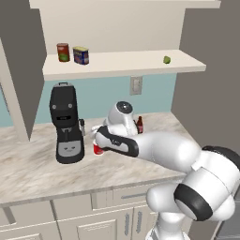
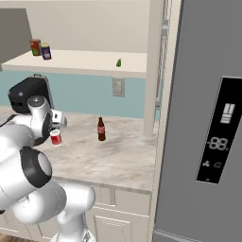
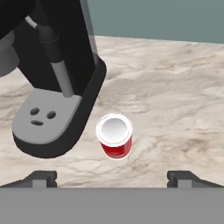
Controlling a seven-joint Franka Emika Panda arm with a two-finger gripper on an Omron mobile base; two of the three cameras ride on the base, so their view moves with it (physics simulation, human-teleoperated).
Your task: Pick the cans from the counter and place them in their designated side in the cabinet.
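Note:
A bright red cup (image 3: 114,141) with a white inside stands upright on the beige marbled counter (image 3: 175,109), just right of the coffee machine's base. My gripper (image 3: 112,179) hangs above it, open, with the cup between and ahead of the two fingertips (image 3: 41,178), untouched. In the base views the hand (image 1: 99,138) partly covers the red cup (image 1: 97,149), which also shows beside the arm (image 2: 56,137). A dark blue can with a yellow label (image 1: 81,55) stands on the cabinet shelf (image 1: 131,63), at its left end (image 2: 45,50).
A black coffee machine (image 1: 66,123) stands close left of the red cup. A slim brown bottle (image 2: 101,129) is on the counter to the right. A dark red can (image 1: 63,52) and a small green fruit (image 1: 167,59) sit on the shelf. A grey fridge (image 2: 208,118) stands at the right.

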